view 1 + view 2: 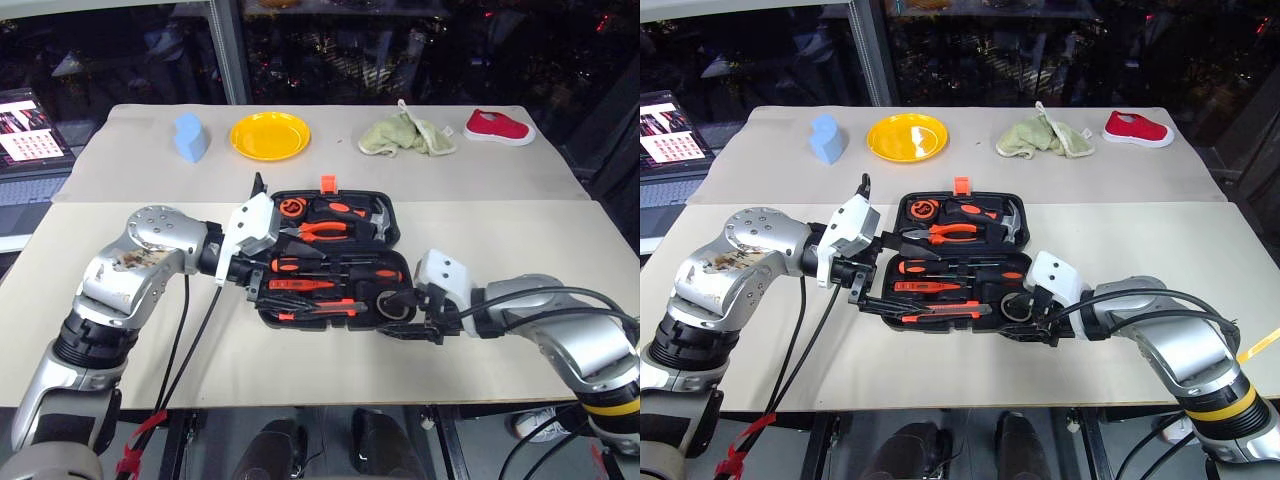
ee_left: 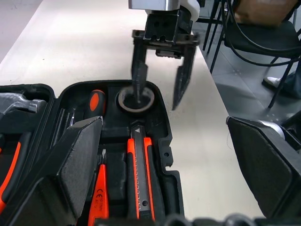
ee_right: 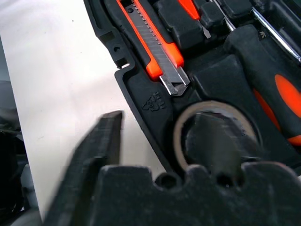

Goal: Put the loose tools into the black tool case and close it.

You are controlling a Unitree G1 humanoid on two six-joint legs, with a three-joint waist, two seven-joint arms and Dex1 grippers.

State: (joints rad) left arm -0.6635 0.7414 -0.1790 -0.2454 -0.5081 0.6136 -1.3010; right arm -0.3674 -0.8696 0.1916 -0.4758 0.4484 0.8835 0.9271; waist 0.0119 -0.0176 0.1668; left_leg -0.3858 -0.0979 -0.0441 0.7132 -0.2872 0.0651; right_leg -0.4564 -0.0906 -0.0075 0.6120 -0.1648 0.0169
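Note:
The black tool case [image 1: 268, 312] lies open at the table's middle. In its near half rest the utility knife [image 2: 141, 174], a black-and-orange screwdriver [image 2: 96, 101], the slim orange tester [image 1: 300, 285] and the grey tape roll [image 2: 122, 100] in its round recess at the front right corner. My right gripper [image 2: 157, 96] is open at that corner: one finger stands in the roll's hole, the other hangs outside the case wall. My left gripper [image 1: 252, 285] is wide open at the case's left end, holding nothing.
Orange-handled pliers [image 1: 325, 230], a hammer [image 1: 375, 215] and a tape measure [image 1: 290, 207] sit in the lid half. Along the far table stand a blue block [image 1: 190, 137], a yellow plate [image 1: 270, 135], a green cloth [image 1: 405, 135] and a red shoe [image 1: 498, 127].

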